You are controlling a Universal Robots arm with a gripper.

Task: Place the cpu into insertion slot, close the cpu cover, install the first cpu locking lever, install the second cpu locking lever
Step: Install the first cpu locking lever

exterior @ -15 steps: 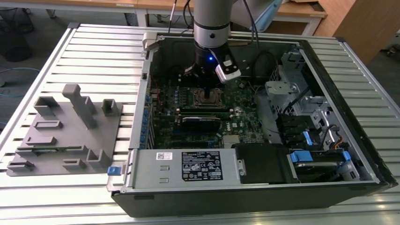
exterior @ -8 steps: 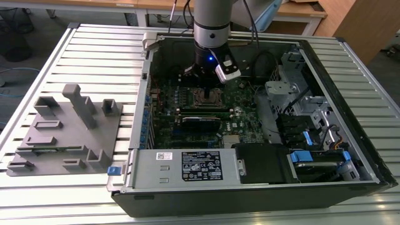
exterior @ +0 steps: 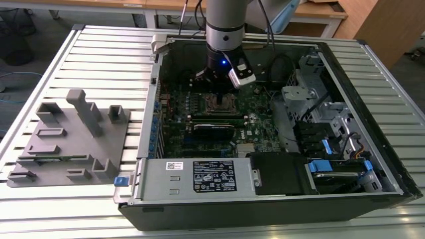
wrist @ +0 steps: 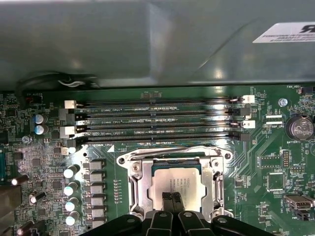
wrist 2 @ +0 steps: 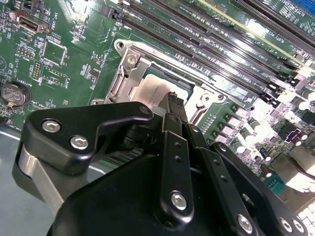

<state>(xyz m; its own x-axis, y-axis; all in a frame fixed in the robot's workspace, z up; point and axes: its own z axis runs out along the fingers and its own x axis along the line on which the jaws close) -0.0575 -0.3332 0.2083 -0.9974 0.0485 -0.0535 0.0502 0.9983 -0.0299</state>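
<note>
One risk for you: the gripper [wrist: 172, 198], fingers pressed together, sits on the cpu [wrist: 175, 184] already in the insertion slot [wrist: 135, 183], so any sideways drag could skew it.

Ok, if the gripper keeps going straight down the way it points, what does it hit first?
Most likely the cpu: the gripper has its fingertips together right over the chip's metal top, which sits in the slot. Whether they already touch is unclear.

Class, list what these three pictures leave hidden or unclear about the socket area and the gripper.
- cpu: near edge hidden by the gripper in the first wrist view.
- cpu cover: one side behind the gripper body in the second wrist view.
- insertion slot: too small and shadowed by the arm in the exterior view.
</note>
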